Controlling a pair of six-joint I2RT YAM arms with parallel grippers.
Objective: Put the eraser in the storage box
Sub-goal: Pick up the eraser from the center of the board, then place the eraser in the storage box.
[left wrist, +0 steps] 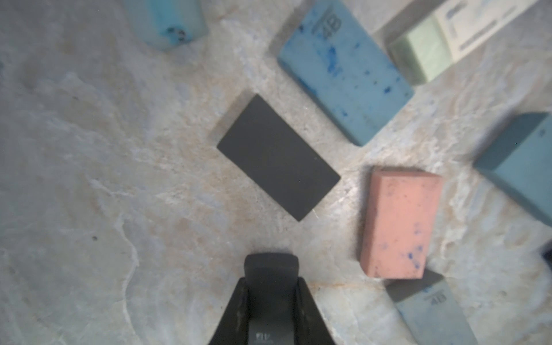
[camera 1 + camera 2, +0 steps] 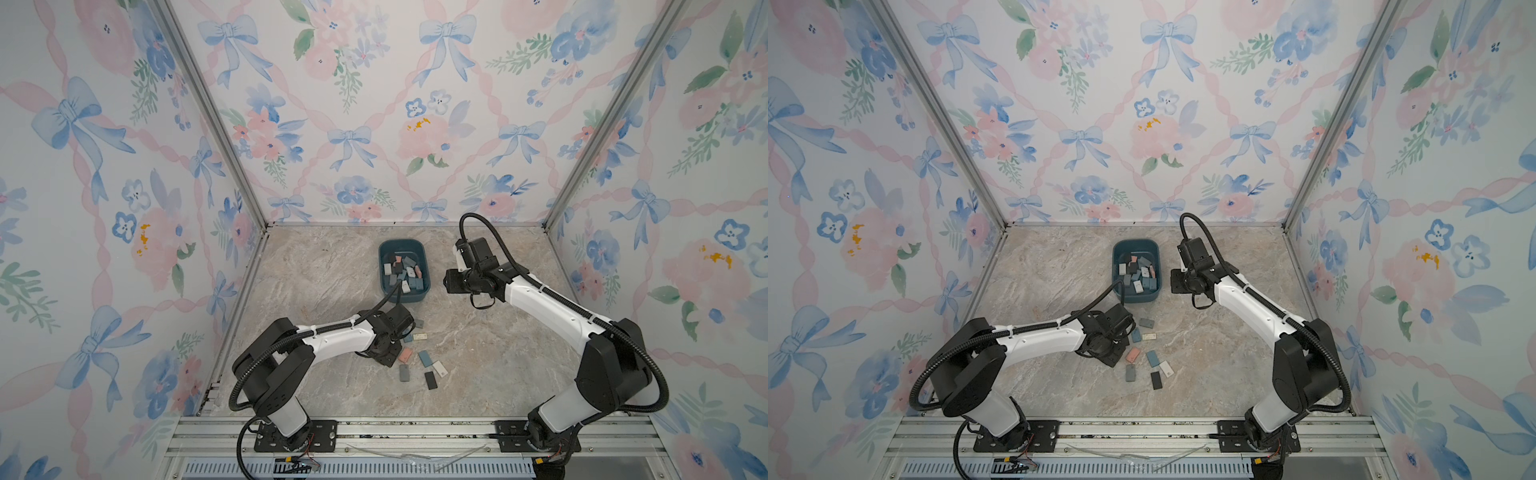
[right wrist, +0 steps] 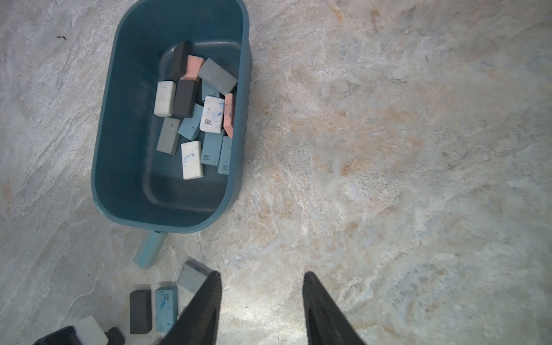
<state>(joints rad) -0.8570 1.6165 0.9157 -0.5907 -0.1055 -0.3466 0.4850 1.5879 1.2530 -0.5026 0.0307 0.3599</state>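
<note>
- My left claw is pinching a dark eraser. Only the left wrist view shows this: the block pokes out past the two fingers, above the tabletop.
- In both top views the left arm hides that claw, so I cannot see the grip there. They do place it at the near left of the loose erasers, well short of the storage box.
- The storage box sits at the far middle of the tabletop.
- The right wrist view looks straight into the box and shows a heap of erasers, white, grey, black, pink and blue, crowded against one long wall.
- My right claw is spread, with only tabletop between its tips. The top views put it just right of the box.
- The left wrist view shows a black eraser, a pink eraser and a blue eraser stamped 4B lying flat and apart.
- Only the right wrist view shows a pale blue eraser touching the box's outer wall.
</note>
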